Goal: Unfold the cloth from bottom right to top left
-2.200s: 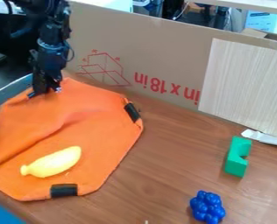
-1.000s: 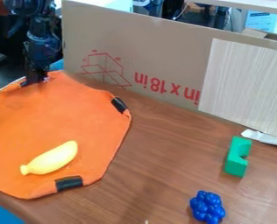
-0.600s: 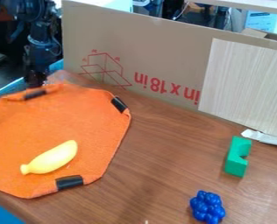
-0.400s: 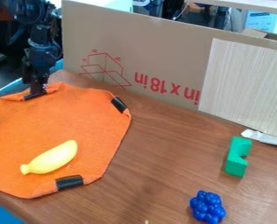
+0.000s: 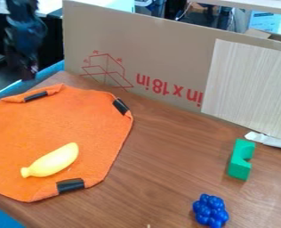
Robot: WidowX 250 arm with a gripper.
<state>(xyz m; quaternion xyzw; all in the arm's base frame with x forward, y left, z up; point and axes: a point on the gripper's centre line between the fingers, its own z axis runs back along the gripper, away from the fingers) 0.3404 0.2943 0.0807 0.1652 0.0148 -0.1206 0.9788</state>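
Orange cloth (image 5: pixel 66 133) on desk (image 5: pixel 166 156), before the viewed left end of the cardboard panel (image 5: pixel 161 49); spread nearly flat, far edge slightly tucked at a black band (image 5: pixel 36 96). Gripper (image 5: pixel 27 76) just past that same panel end, apart from the cloth; open or closed, cannot tell. Key relation: cloth lies on the viewer's side of the gripper, tucked edge nearest. Judgement: unfolding looks essentially done; any further move would be a small tug at that edge. Yellow toy banana (image 5: pixel 50 161) rests on the cloth. Green block (image 5: pixel 241 164) and blue cluster (image 5: pixel 210 210) lie before the panel's right part, cluster farther out.
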